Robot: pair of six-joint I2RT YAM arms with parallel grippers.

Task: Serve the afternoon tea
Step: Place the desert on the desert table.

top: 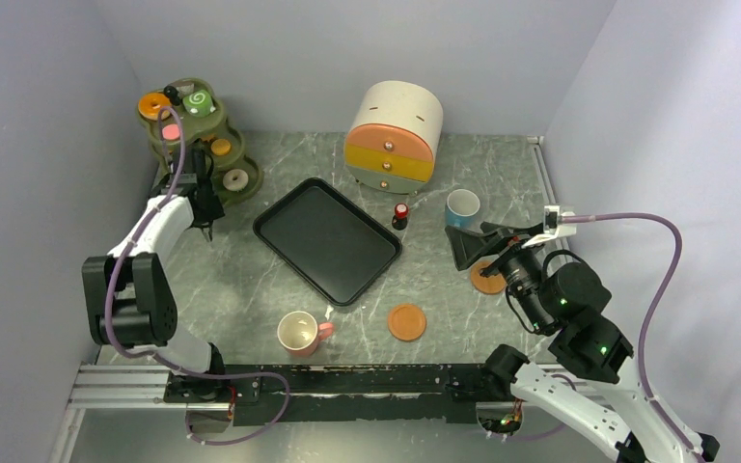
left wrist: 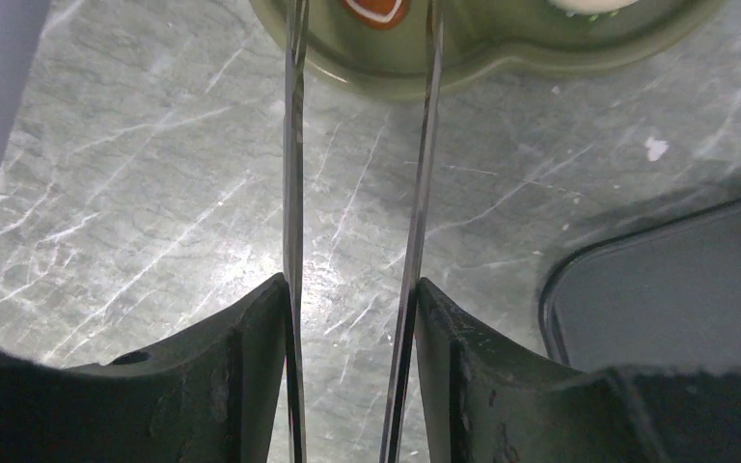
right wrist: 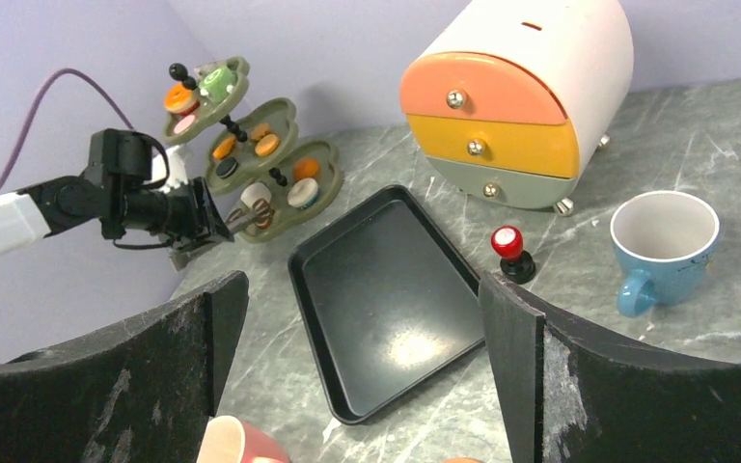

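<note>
Pastries sit on the olive tiered stand [top: 185, 123]: an orange doughnut [top: 154, 104], a green swirl roll [top: 198, 101], a white doughnut [top: 235, 179]. My left gripper [top: 206, 220] hangs just in front of the stand, half open around thin metal tongs [left wrist: 291, 193]. The tong arms stand apart with nothing between them and reach to the bottom tier [left wrist: 502, 58]. The pink cup [top: 299, 333] stands near the front, the blue cup [top: 462, 205] at the right. One orange saucer [top: 407, 321] lies at the front. My right gripper [top: 468, 246] hovers wide open and empty beside the other saucer [top: 488, 280].
The black tray [top: 326, 238] lies empty mid-table. Behind it stands a rounded drawer cabinet [top: 394, 135]. A small red-topped black knob [top: 400, 214] stands in front of the cabinet. Walls close in on the left, back and right.
</note>
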